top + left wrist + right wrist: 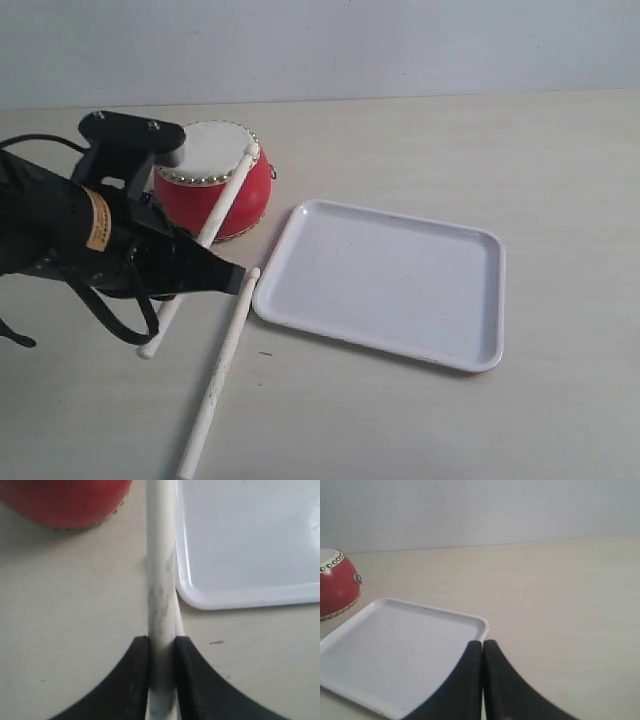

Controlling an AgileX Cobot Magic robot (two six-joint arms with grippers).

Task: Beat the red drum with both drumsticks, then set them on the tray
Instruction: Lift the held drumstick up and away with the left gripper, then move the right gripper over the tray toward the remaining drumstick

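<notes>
The red drum (250, 195) with its cream skin stands at the back left, and the white tray (380, 280) lies to its right. My left gripper (238, 277) is shut on one drumstick (228, 195), which slants up so that its far end sits at the drum's top rim. In the left wrist view that drumstick (161, 555) runs between the fingers of my left gripper (161, 639), between the drum (60, 502) and the tray (250, 540). The second drumstick (220, 370) lies on the table beside the tray's left edge, its upper end close to the left fingertips. My right gripper (482, 642) is shut and empty short of the tray.
The pale tabletop (560, 170) stretches bare to the right of and behind the tray. A plain wall (400, 40) closes the far side. The right arm is out of the exterior view. The left arm's black body (60, 220) and its cables fill the left edge.
</notes>
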